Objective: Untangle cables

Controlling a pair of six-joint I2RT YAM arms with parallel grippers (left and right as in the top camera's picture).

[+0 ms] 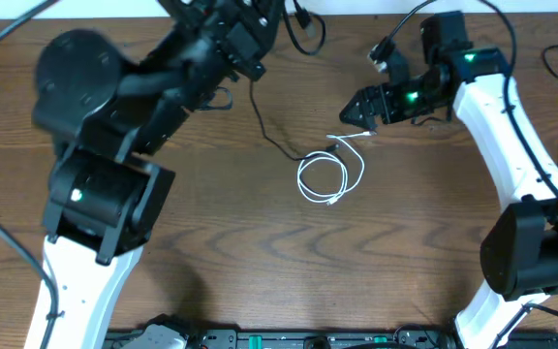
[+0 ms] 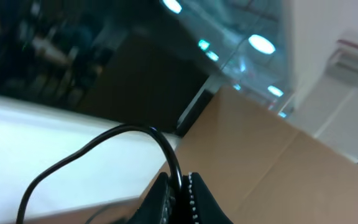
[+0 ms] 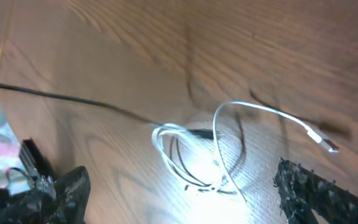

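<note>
The white cable (image 1: 329, 178) lies coiled in a loop on the wooden table at centre. It also shows in the right wrist view (image 3: 188, 158), with one plug end (image 3: 325, 143) sticking out to the right. The thin black cable (image 1: 265, 128) runs from the coil up and to the left, and shows stretched in the right wrist view (image 3: 73, 99). My left gripper (image 1: 249, 64) is raised at the top and shut on the black cable (image 2: 178, 177). My right gripper (image 1: 355, 111) is open just above and right of the coil, and its fingers (image 3: 188, 202) hang well above the table.
Thicker black robot wires (image 1: 304, 35) loop at the table's far edge. A cardboard box (image 2: 291, 168) shows in the left wrist view. The left arm's bulky body (image 1: 105, 145) covers the table's left part. Bare wood (image 1: 289, 262) lies in front of the coil.
</note>
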